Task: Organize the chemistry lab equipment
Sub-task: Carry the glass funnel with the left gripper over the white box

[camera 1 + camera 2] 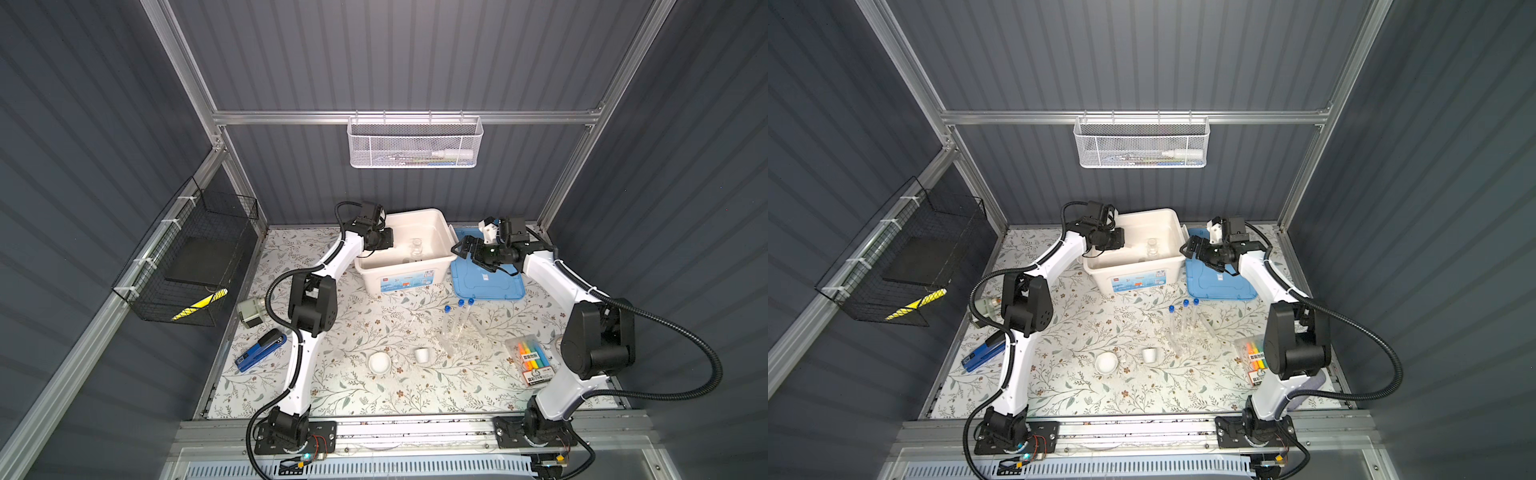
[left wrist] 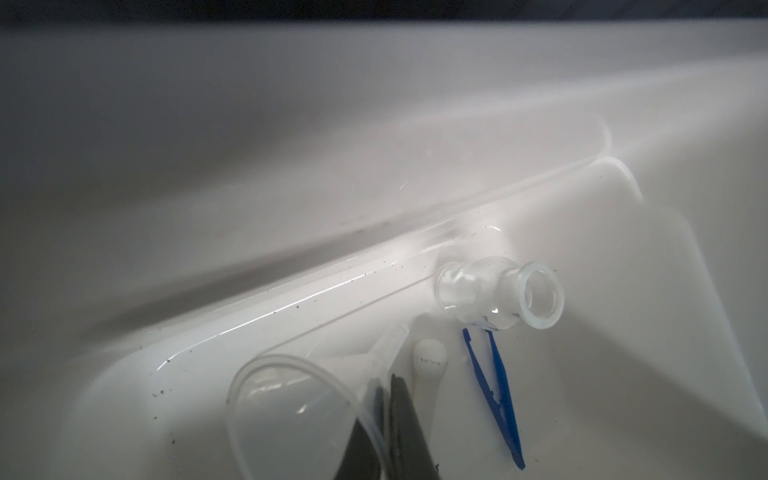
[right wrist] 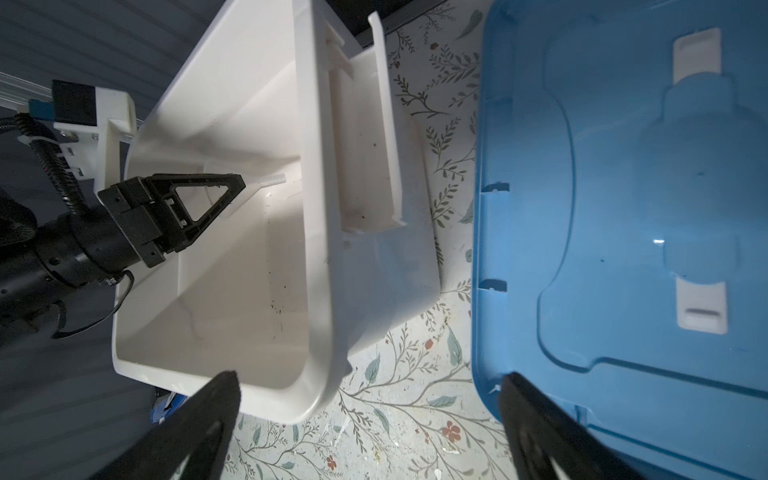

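My left gripper [image 2: 384,386] reaches into the white bin [image 1: 441,227] and is shut on the rim of a clear funnel [image 2: 291,399]. On the bin's floor beside it lie the small glass flask [image 2: 498,295] on its side, the white pestle [image 2: 430,357] and the blue tweezers [image 2: 498,390]. My right gripper [image 3: 370,386] hovers open and empty between the bin and the blue lid [image 1: 490,282]. On the table the blue-capped test tubes [image 1: 459,320] rest together in or against the clear rack. In front of them stand the white mortar bowl [image 1: 380,362] and the small white cup [image 1: 421,354].
A pack of coloured highlighters [image 1: 532,359] lies by the right arm. A blue-and-black stapler [image 1: 259,349] and a small grey device [image 1: 251,313] sit at the table's left. A black wire basket [image 1: 187,266] hangs on the left wall, a white mesh one [image 1: 415,143] on the back wall.
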You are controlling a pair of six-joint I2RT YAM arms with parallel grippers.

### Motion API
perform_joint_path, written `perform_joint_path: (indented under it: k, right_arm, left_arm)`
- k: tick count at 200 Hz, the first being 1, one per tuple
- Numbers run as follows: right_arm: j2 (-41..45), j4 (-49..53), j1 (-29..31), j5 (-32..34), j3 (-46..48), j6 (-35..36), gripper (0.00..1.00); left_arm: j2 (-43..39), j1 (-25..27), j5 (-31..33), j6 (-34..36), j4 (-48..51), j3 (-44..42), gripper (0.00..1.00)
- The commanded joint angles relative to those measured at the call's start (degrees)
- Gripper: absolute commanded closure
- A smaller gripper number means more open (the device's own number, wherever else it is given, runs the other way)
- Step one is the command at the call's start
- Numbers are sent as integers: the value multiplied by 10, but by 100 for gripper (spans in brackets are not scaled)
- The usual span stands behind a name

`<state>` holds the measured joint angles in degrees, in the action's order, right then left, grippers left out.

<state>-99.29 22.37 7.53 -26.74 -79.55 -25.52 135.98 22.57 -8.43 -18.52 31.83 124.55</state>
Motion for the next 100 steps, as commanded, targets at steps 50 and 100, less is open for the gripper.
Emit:
perform_joint_path:
  k: [50, 100]
  right_arm:
    - [1, 21, -1, 11, -17, 3, 1]
    - [12, 18, -1, 17, -7, -1, 1]
  left_arm:
    - [19, 3, 10, 31, 19, -24, 98]
    - [17, 3, 23, 45, 26, -30, 95]
